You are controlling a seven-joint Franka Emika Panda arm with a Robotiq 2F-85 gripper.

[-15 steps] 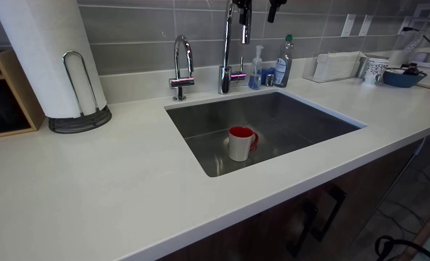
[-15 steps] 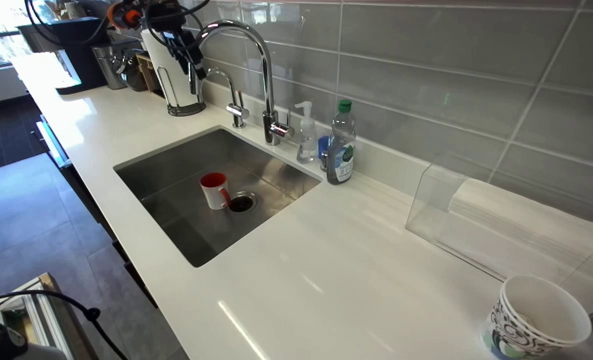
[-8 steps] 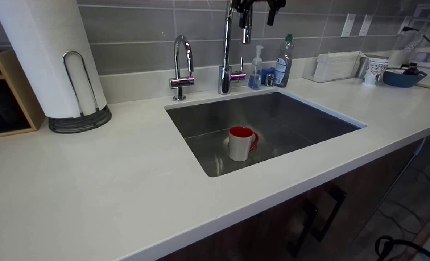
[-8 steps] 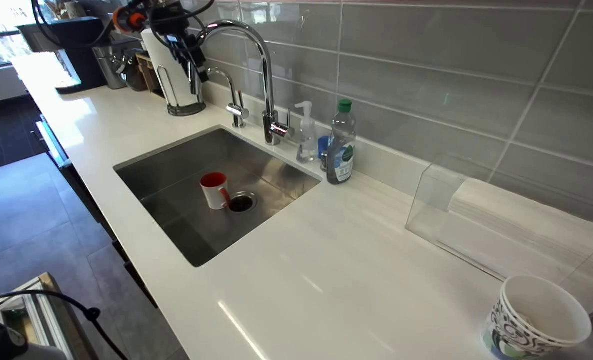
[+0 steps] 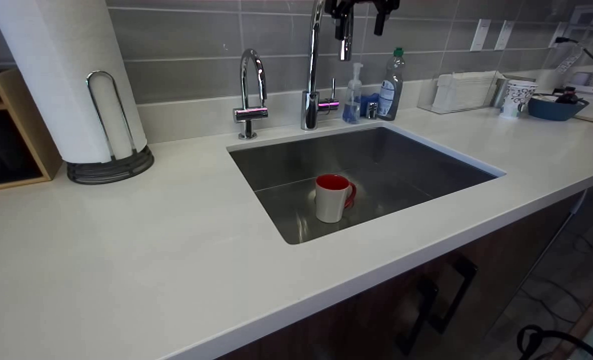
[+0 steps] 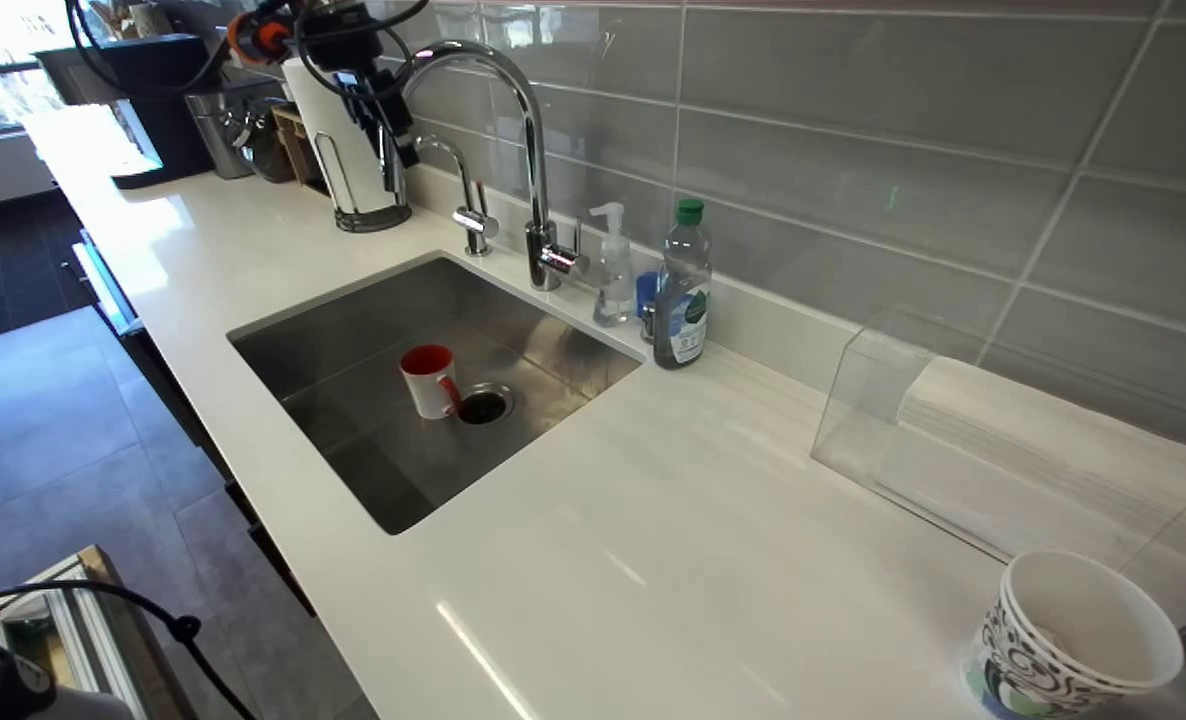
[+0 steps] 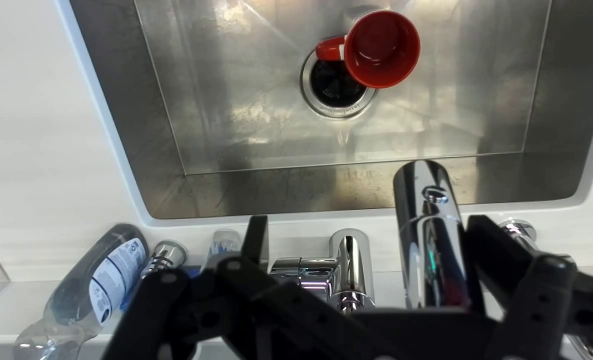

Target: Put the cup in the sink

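The cup (image 5: 329,202), white with a red inside and red handle, stands upright on the floor of the steel sink (image 5: 396,165). In an exterior view the cup (image 6: 428,385) is beside the drain in the sink (image 6: 363,310). In the wrist view the cup (image 7: 382,50) partly covers the drain of the sink (image 7: 256,135), its handle over the drain's edge. My gripper (image 5: 359,31) is above and behind the sink, open and holding nothing. In the wrist view the tall faucet's spout (image 7: 426,235) lies between the fingers of my gripper (image 7: 366,227), against or very close to one finger.
A small faucet (image 5: 249,112) and the tall faucet's base (image 5: 309,111) stand behind the sink. A soap pump (image 5: 353,100) and a dish soap bottle (image 5: 390,92) stand beside them. A paper towel roll (image 5: 71,90), paper cups (image 6: 1068,640) and a blue bowl (image 5: 551,109) are on the counter.
In an exterior view my gripper has moved slightly down and then a little right. The spout's tip has shifted right with it. The cup has not moved.
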